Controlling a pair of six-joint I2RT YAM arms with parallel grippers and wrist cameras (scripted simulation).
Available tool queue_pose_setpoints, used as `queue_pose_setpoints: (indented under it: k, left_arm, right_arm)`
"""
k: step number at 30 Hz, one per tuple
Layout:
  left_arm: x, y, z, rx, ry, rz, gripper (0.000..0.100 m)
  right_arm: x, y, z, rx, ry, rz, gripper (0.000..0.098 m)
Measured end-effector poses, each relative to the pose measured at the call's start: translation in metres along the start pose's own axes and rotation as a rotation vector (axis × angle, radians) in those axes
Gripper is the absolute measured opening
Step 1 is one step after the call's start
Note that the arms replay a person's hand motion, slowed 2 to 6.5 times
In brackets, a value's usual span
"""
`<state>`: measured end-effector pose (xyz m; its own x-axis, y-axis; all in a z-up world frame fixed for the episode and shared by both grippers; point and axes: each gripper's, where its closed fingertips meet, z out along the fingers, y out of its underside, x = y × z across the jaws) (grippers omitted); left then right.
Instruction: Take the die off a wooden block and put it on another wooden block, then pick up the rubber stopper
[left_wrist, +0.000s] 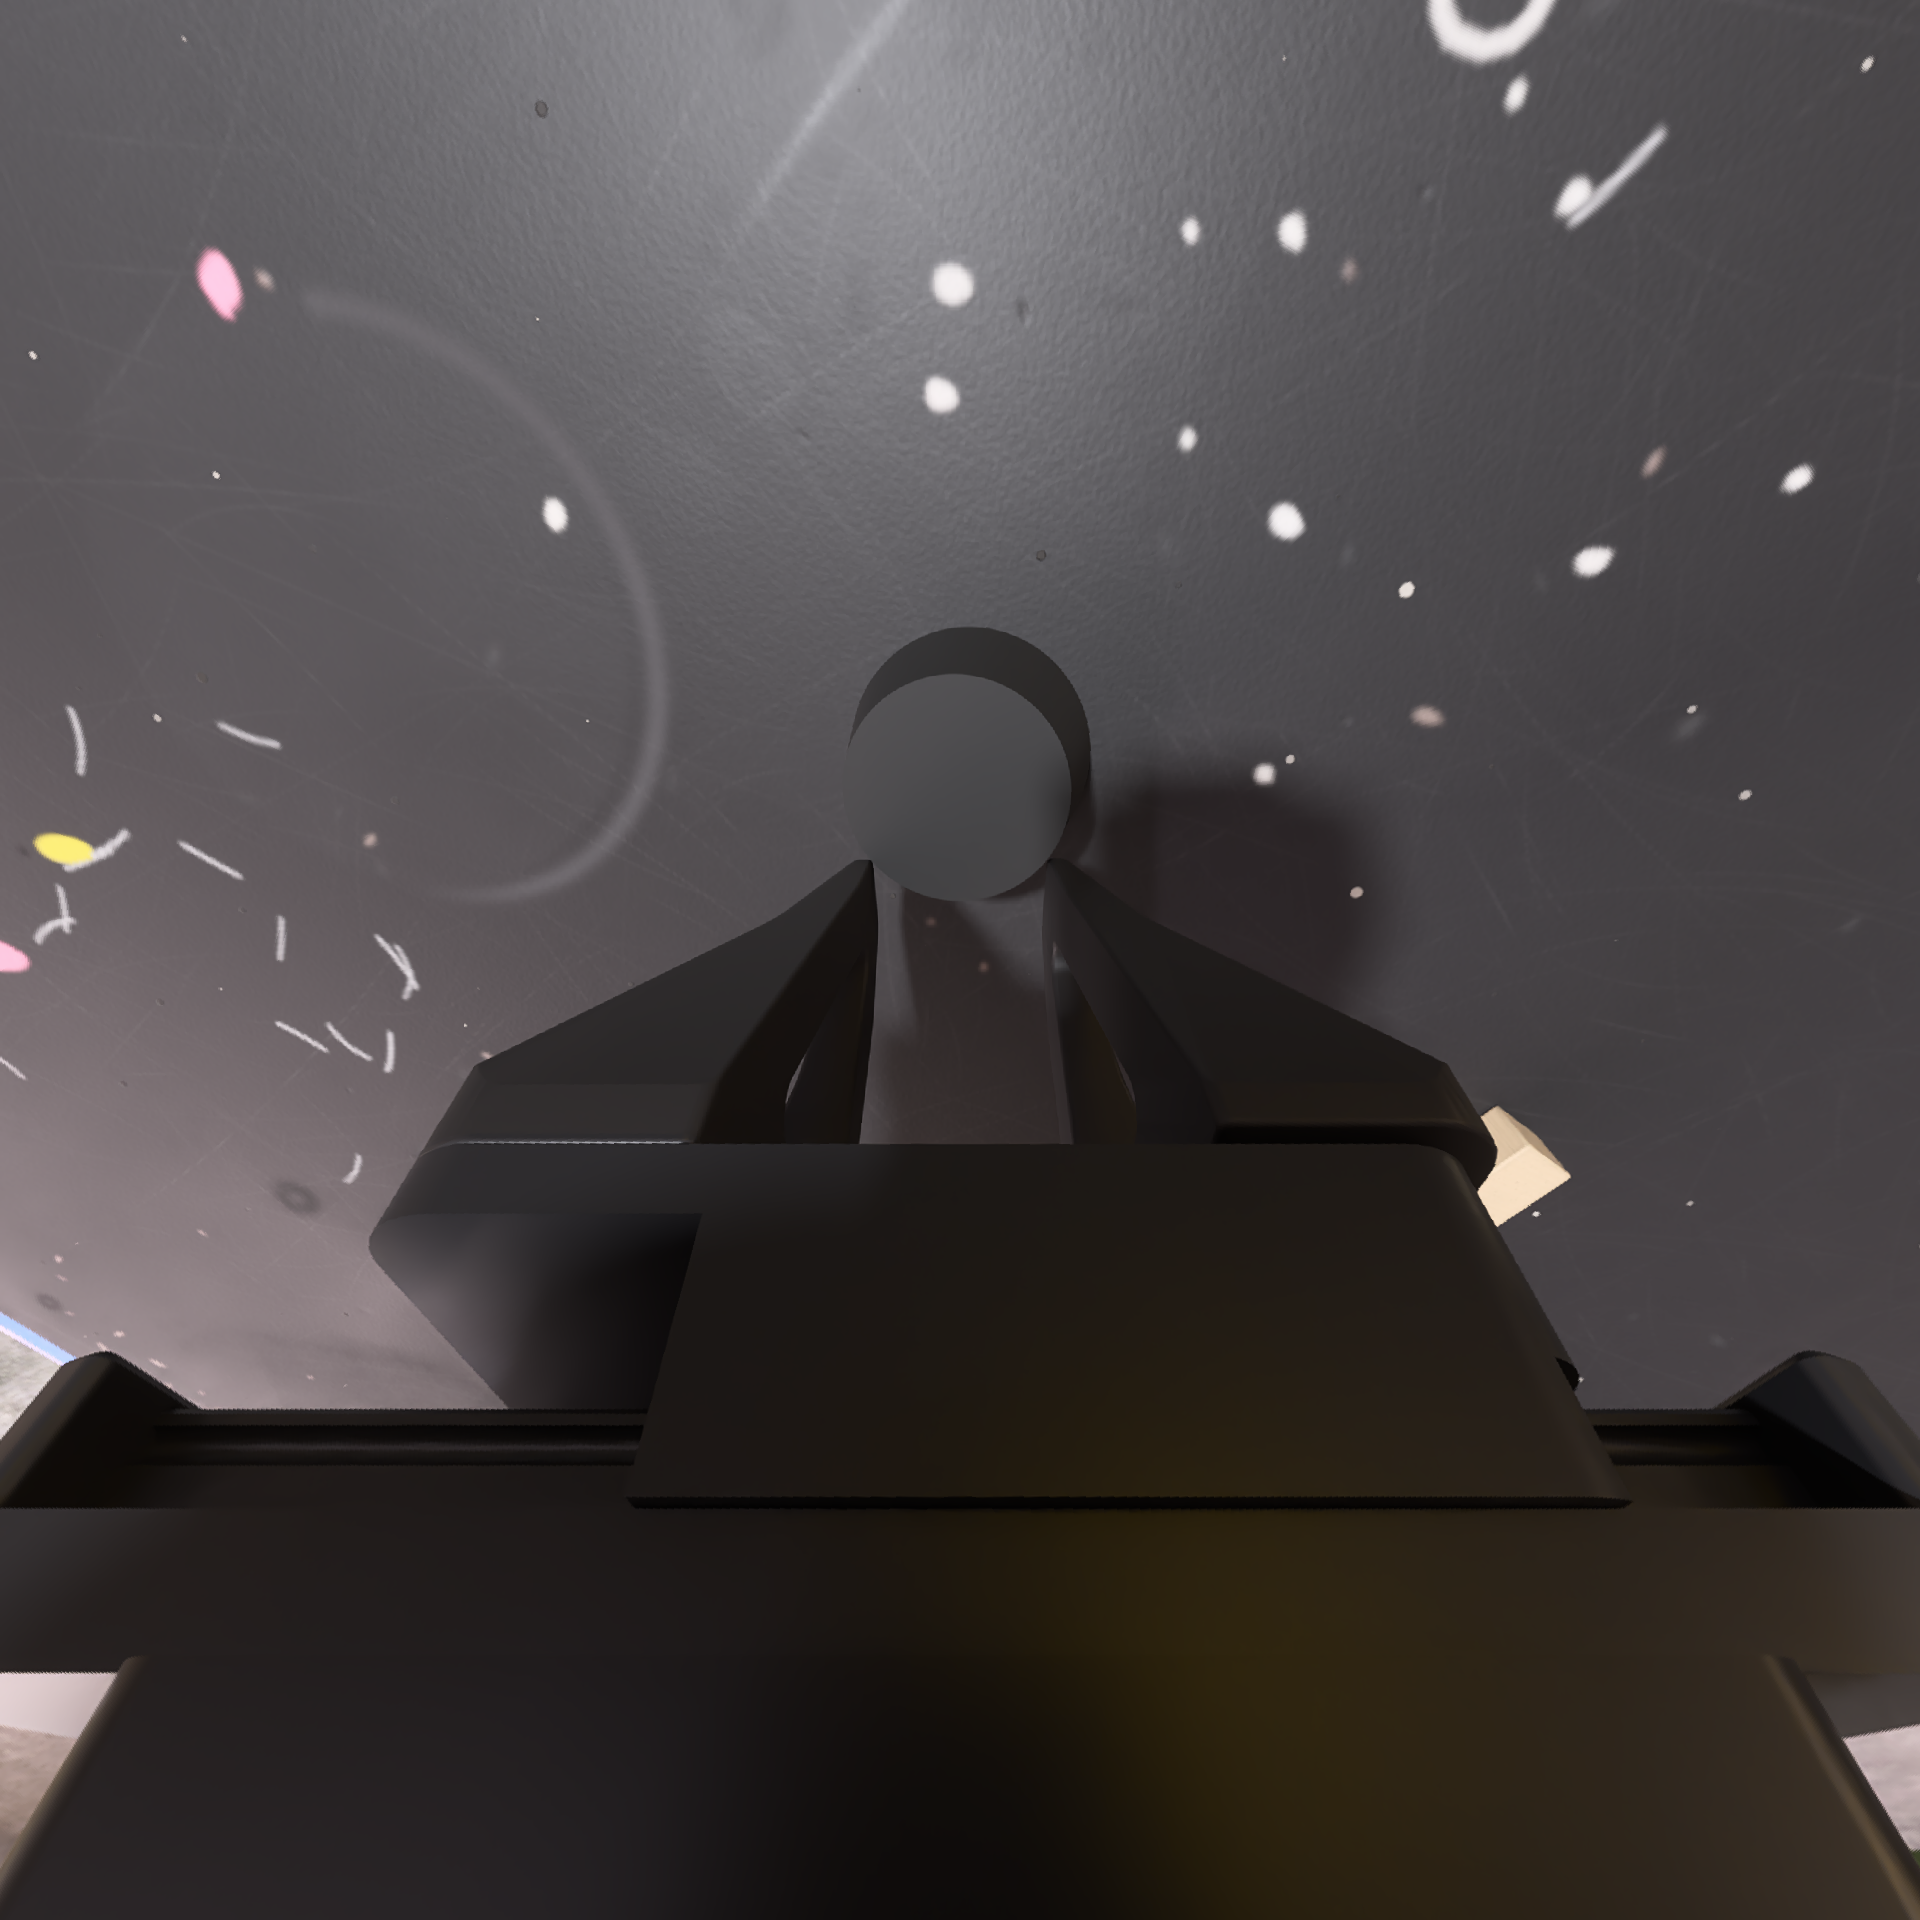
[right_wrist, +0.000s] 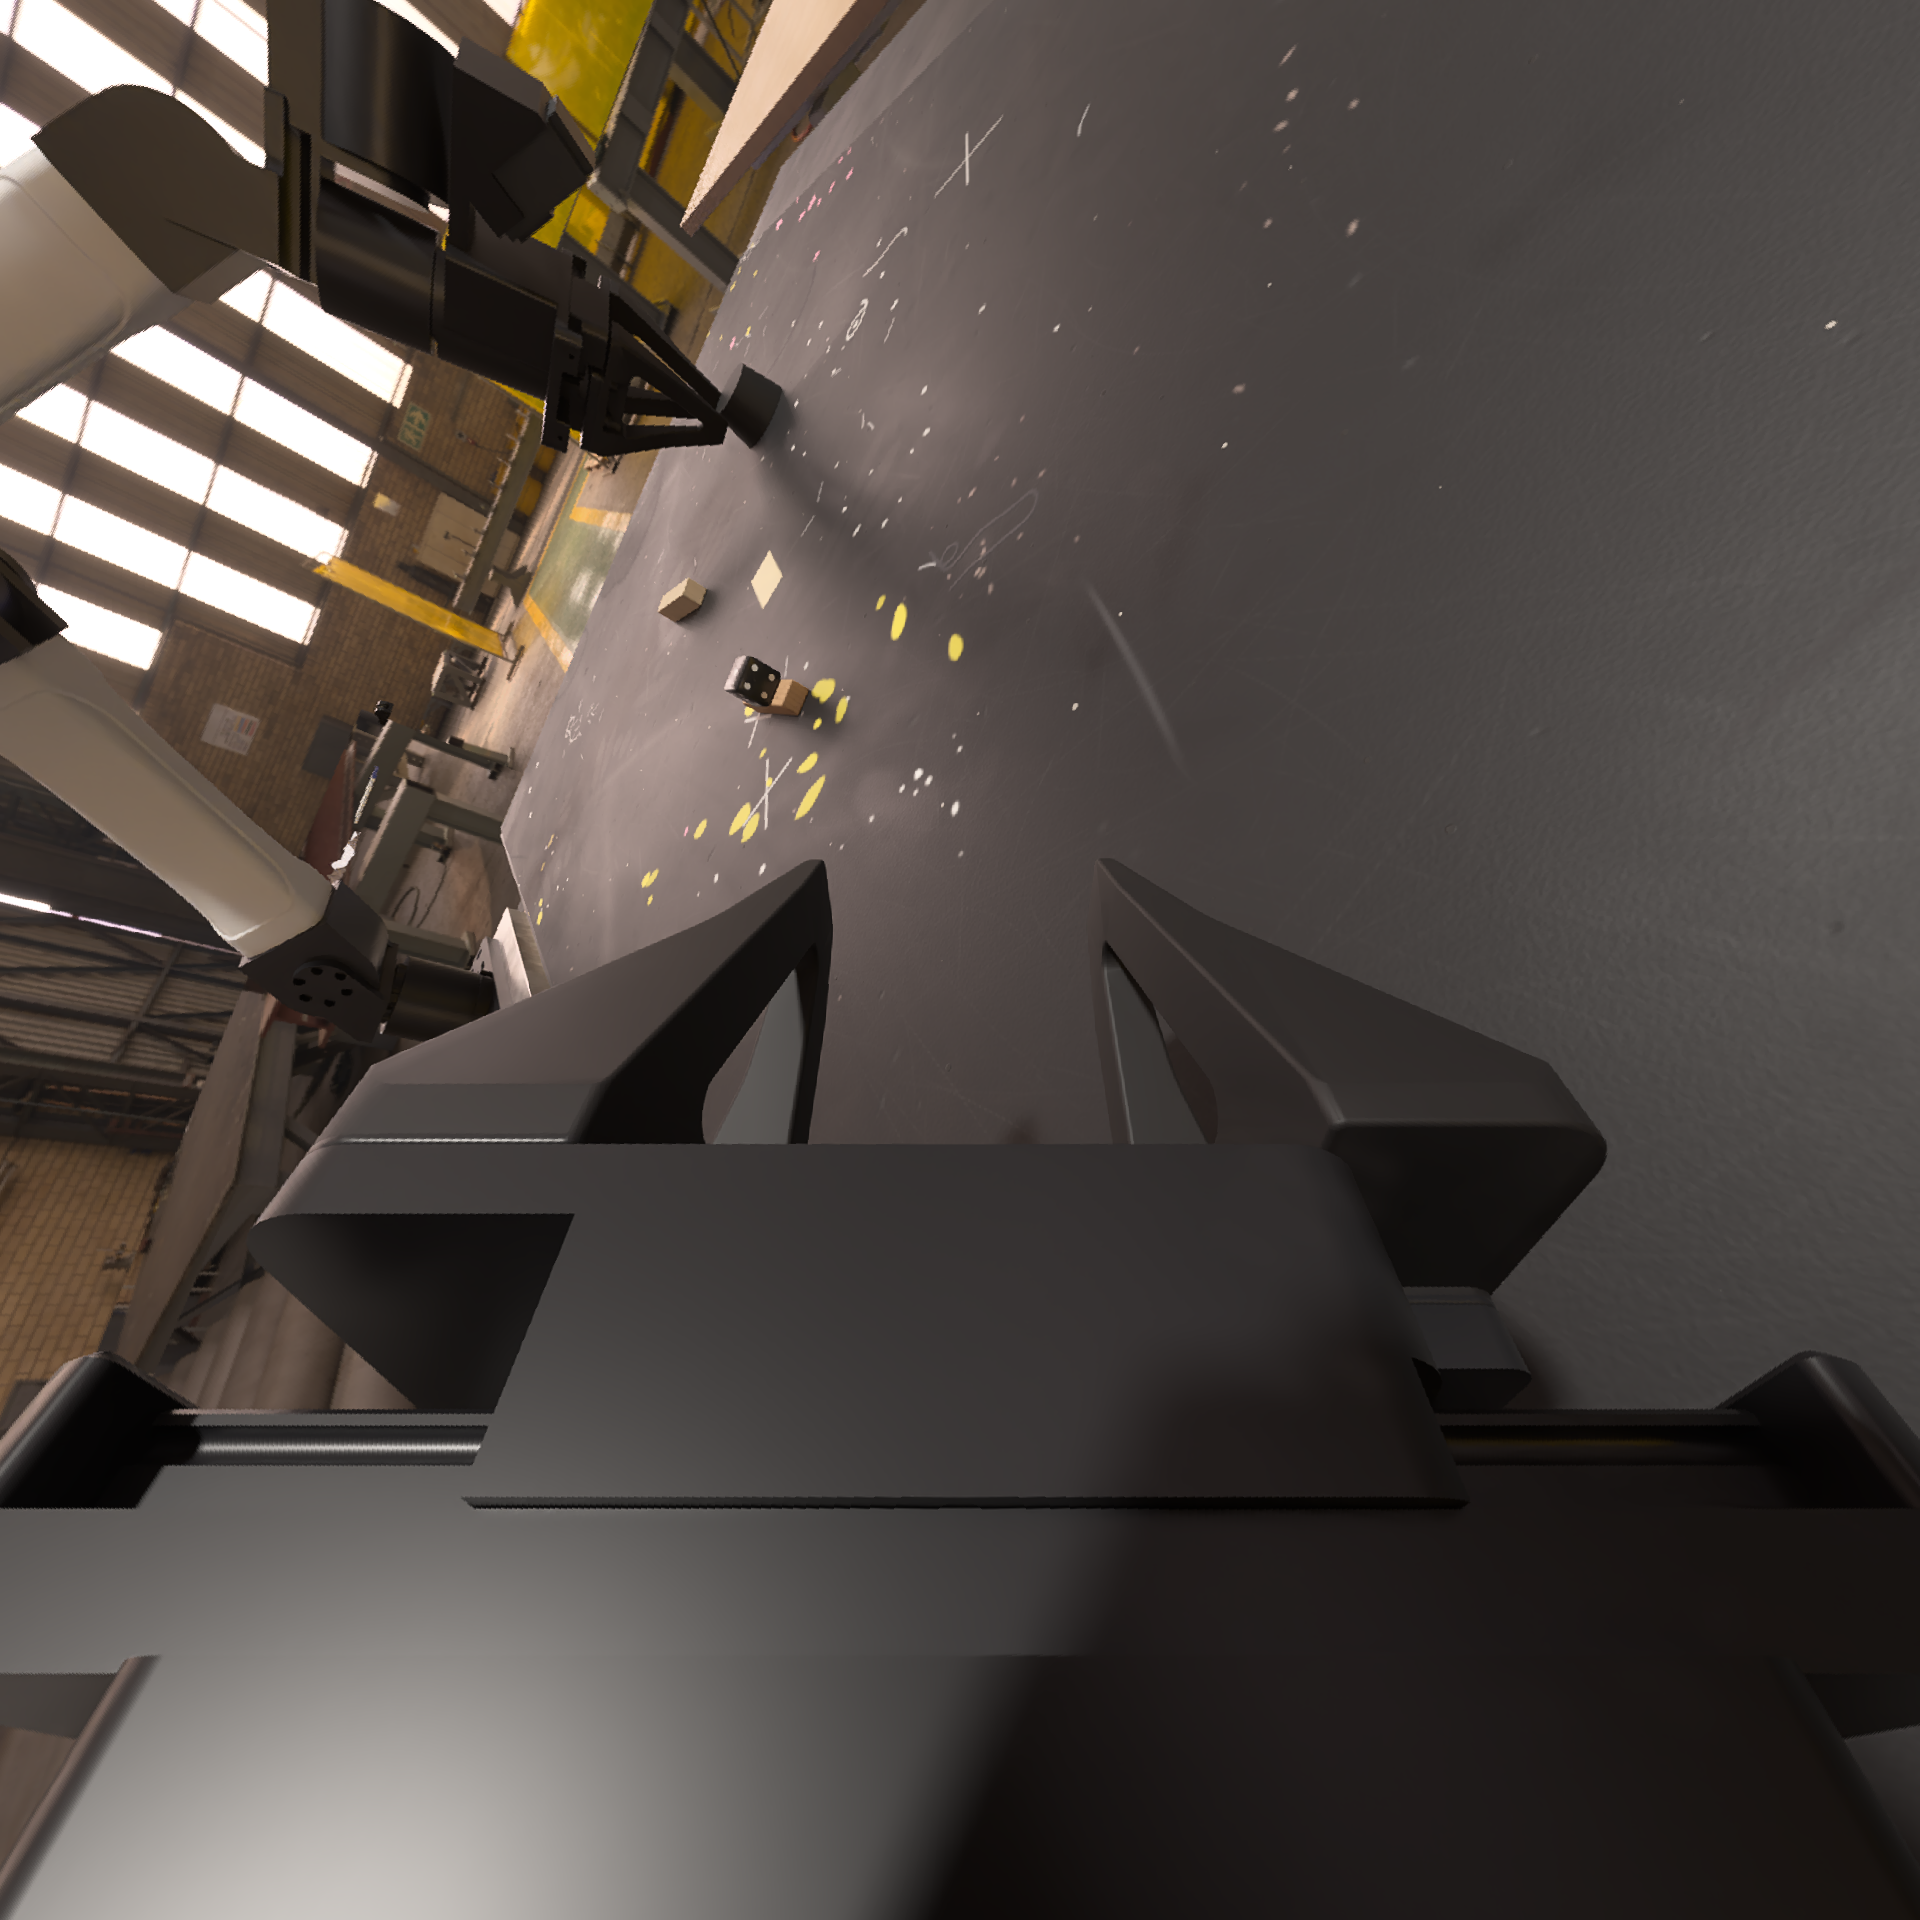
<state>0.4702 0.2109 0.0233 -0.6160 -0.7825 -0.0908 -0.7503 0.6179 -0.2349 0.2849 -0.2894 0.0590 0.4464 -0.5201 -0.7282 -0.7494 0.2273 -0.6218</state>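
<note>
The dark grey rubber stopper (left_wrist: 961, 779) sits between the fingertips of my left gripper (left_wrist: 964, 873), which is shut on its sides just over the dark table (left_wrist: 1247, 623). The right wrist view shows the same grip from afar: the left gripper (right_wrist: 717, 400) holds the stopper (right_wrist: 755, 403) at the table surface; I cannot tell whether it is lifted. The black die (right_wrist: 753, 677) with white pips rests on a brown wooden block (right_wrist: 792, 696). My right gripper (right_wrist: 961, 883) is open and empty above the table, well away from the die.
A tan wooden block (right_wrist: 683, 600) and a pale block (right_wrist: 767, 579) lie between the die and the stopper. A pale block (left_wrist: 1522, 1169) shows beside my left gripper's right side. The table (right_wrist: 1351, 520) has chalk marks and paint spots. The left arm (right_wrist: 208, 831) spans the left side.
</note>
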Motion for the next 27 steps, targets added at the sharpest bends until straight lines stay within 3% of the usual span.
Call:
queue_pose_setpoints:
  k: [3,12,17,22,27]
  left_arm:
    - [0.001,0.001,0.000,-0.003,-0.005,0.020,0.027]
    - [0.002,-0.009,-0.002,0.041,-0.026,0.088,0.053]
    - [-0.002,-0.016,0.002,0.030,-0.030,0.082,0.066]
    - [0.002,-0.021,0.006,0.024,0.040,0.028,0.057]
    - [0.001,-0.021,0.007,0.030,0.074,0.000,0.039]
  right_arm:
    - [0.000,0.000,0.000,0.000,-0.001,-0.001,0.0422]
    - [0.000,0.000,0.000,0.001,-0.003,0.000,0.0425]
    - [0.000,0.000,0.000,0.001,-0.003,-0.001,0.0420]
    - [0.000,0.000,0.000,0.001,-0.003,-0.001,0.0420]
    - [-0.001,0.000,0.000,0.003,-0.003,-0.001,0.0425]
